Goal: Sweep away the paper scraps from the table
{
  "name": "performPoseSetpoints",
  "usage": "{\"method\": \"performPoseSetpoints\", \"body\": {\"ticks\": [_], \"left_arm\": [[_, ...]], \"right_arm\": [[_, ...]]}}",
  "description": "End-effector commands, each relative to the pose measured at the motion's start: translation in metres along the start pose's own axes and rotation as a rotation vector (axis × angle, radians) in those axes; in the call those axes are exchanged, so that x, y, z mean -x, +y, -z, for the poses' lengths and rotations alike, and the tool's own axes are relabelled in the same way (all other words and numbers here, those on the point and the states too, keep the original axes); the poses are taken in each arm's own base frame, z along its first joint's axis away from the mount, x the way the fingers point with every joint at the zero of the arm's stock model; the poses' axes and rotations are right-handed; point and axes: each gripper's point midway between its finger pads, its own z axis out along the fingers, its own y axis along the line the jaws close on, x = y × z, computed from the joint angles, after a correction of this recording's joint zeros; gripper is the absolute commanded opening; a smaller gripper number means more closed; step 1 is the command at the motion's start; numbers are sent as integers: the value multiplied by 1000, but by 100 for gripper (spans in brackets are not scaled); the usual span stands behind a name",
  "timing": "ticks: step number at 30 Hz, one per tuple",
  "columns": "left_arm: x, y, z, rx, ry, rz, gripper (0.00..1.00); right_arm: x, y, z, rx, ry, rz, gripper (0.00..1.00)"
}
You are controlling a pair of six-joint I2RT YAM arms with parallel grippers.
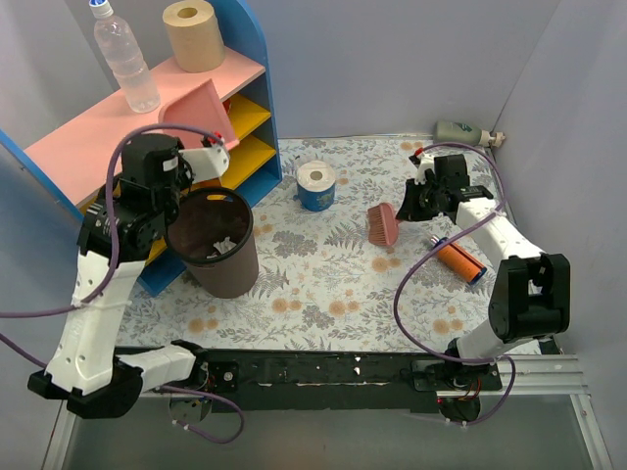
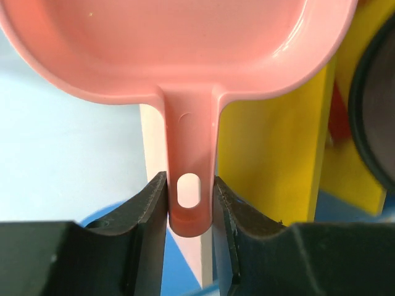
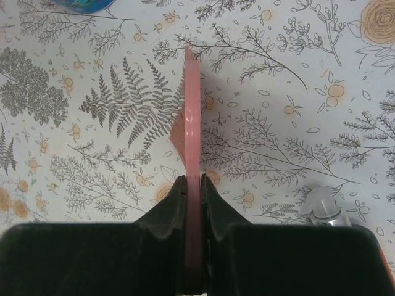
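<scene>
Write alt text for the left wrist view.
The left gripper is shut on the handle of a pink dustpan, whose pan fills the top of the frame. Behind it are a yellow shelf panel and, at the right edge, a dark bin rim.

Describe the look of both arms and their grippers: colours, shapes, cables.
Both arms match: white links joined by bulky black housings. The left arm and the right arm each trail a loose purple cable. The left gripper and the right gripper each have two matte black fingers with curved inner edges. No markings are legible.
</scene>
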Motion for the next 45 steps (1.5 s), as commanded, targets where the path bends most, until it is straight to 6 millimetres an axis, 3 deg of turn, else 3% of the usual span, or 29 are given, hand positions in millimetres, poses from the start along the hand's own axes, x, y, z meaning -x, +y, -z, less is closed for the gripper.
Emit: {"method": "performPoseSetpoints", "body": {"ticks": [1,4,10,15,19,22,25,28,31,32,35,40,42,45], "left_arm": [[61,22,-12,8,-235,261,0],[89,15,-21,-54,-322,321,0],[157,-11,-18,-244,-582,404,0],[216,-73,-15,-473,-666,371,0],[258,-142,0,-698,-684,309,0],[262,-211,4,-951,-605,277,0],[249,-281,10,-1174,-481,235,0],[238,-331,10,-1282,-389,199,0],[238,-355,8,-1332,-346,213,0],[238,-367,2,-1344,-322,205,0],[232,-391,-7,-1389,-252,173,0],[224,-417,-9,-1452,-183,147,11],[220,-424,-9,-1471,-150,142,17],[212,-431,-10,-1475,-126,135,29]], "right_arm": [[6,-2,18,-41,-18,71,1],[14,0,29,-41,-47,132,1],[37,5,62,-61,-137,211,1],[64,-6,94,-134,-234,236,1],[95,-16,110,-172,-325,289,1],[109,-18,107,-183,-351,384,1],[117,-27,98,-206,-357,548,1],[127,-36,100,-267,-367,665,1],[129,-41,102,-346,-370,790,1],[120,-44,97,-358,-361,812,1],[114,-34,94,-361,-370,923,1],[55,-13,54,-312,-247,1175,1],[31,-12,45,-292,-198,1202,1],[13,-8,38,-261,-173,1210,7]]}}
